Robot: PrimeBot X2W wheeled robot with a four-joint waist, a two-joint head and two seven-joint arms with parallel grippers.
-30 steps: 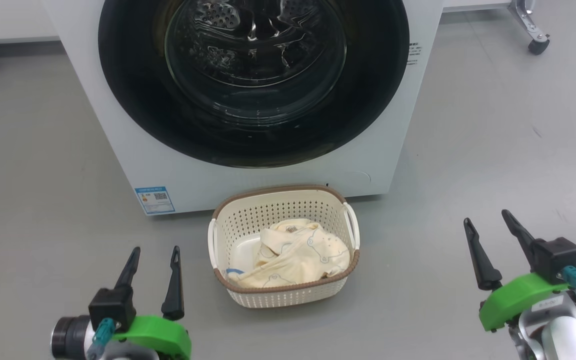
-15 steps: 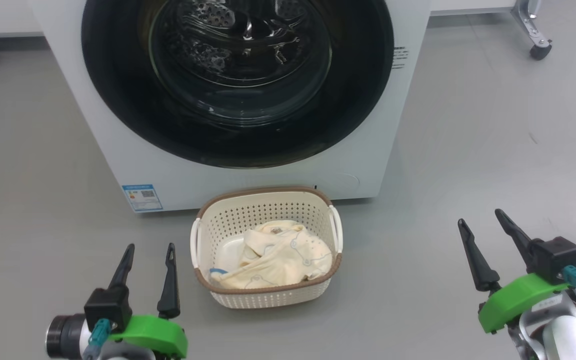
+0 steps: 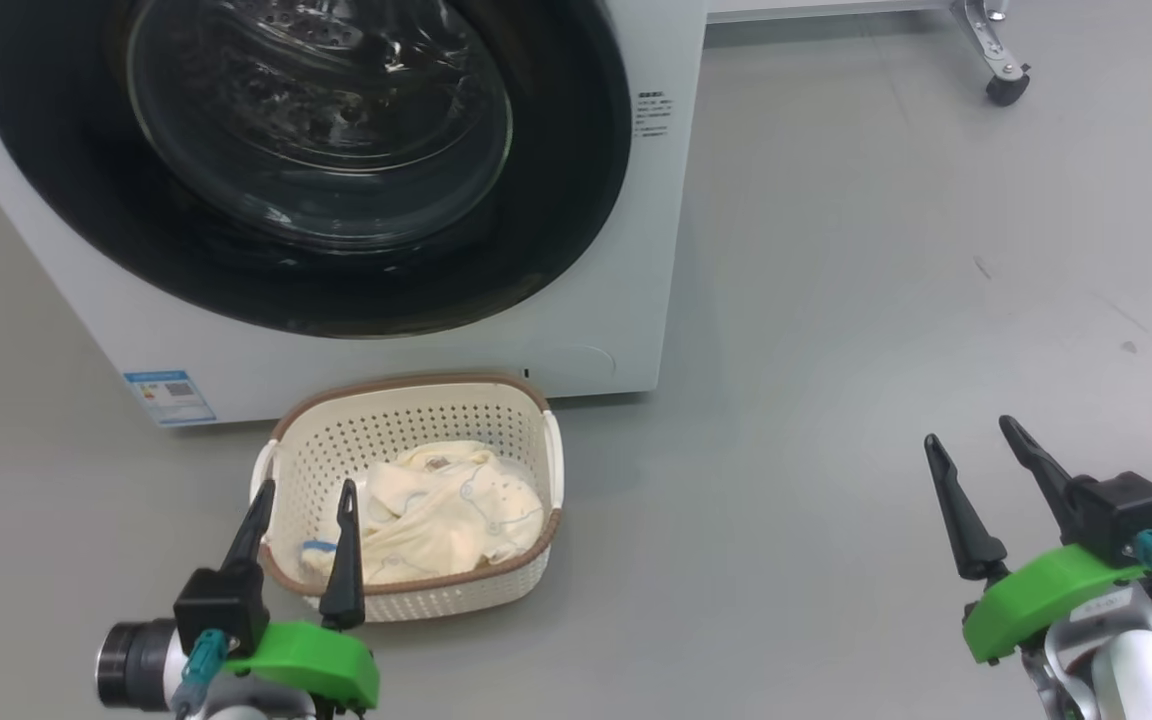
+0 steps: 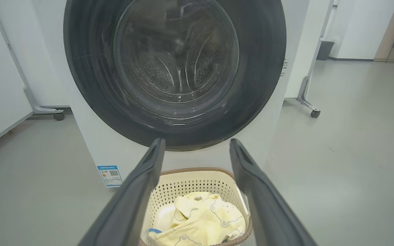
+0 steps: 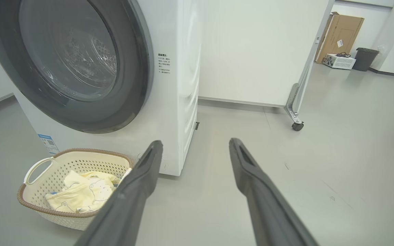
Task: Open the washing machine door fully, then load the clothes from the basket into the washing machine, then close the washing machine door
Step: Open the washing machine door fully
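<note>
While washing machine door sits shut at upper left of head view, left gripper, lower left, jaws wide, empty, points up-frame at it past basket with clothes: likely nearer arm. Right gripper, lower right, wide, empty, well apart. Left wrist view: door head-on; right wrist view: door's right edge, washing machine side.

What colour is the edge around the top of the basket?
The basket has a brown, woven-looking rim. The head view shows it best.
</note>
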